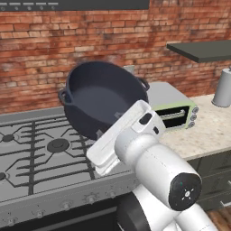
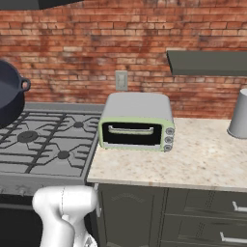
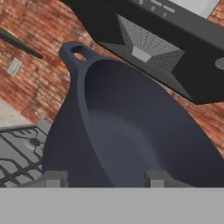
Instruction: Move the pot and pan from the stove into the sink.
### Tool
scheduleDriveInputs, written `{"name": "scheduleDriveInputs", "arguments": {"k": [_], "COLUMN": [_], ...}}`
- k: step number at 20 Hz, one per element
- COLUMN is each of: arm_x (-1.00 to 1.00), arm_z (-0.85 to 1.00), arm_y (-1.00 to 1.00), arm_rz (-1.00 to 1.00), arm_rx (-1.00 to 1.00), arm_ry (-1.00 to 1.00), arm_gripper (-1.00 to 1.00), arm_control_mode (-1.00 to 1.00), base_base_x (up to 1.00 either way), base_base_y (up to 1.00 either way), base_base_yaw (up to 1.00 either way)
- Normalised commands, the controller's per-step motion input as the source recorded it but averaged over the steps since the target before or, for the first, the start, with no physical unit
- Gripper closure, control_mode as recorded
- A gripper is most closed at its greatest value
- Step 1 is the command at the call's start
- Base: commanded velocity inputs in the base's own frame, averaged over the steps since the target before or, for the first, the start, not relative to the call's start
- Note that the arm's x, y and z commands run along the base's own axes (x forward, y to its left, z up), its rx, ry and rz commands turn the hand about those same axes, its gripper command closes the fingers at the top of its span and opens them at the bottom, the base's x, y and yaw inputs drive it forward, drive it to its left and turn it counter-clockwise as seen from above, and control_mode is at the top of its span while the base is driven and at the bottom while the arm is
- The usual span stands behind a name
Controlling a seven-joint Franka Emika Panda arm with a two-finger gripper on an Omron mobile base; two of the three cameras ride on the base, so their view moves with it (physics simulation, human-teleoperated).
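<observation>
The pot (image 1: 101, 97) is off the stove (image 1: 40, 158) and hangs in the air above the grates, tipped steeply so its open mouth faces the near side and partly upward rather than straight up. Its two loop handles lie on a line running left to right across the left base view, one at the left rim and one at the far right rim. The gripper (image 3: 105, 178) grips the pot's lower rim, one fingertip on the outer wall and one inside, jaws closed on the wall. By these frames the first half of the task is under way but unfinished: the pot is lifted, not yet delivered to the sink. The pan remains to be moved afterwards. A toaster oven (image 2: 136, 121) stands on the bench (image 2: 202, 159) right of the stove.
</observation>
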Motion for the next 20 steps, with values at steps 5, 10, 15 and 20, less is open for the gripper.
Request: {"name": "scheduleDriveInputs", "arguments": {"k": [5,10,15,20], "arm_x": [-0.27,-0.8,-0.5,0.0], "arm_z": [-0.11,-0.16,-0.13,0.0], "arm_y": [0.01,-0.02,0.02,0.0], "arm_rz": [0.0,0.0,0.01,0.0], "arm_rx": [-0.03,-0.01,-0.01,0.0], "arm_ry": [0.04,0.06,0.04,0.0], "arm_gripper": [1.0,1.0,1.0,1.0], "arm_control_mode": [-1.0,-1.0,-1.0,1.0], "base_base_x": [0.0,0.0,0.0,0.0], "base_base_y": [0.0,0.0,0.0,0.0], "base_base_yaw": [0.0,0.0,0.0,0.0]}}
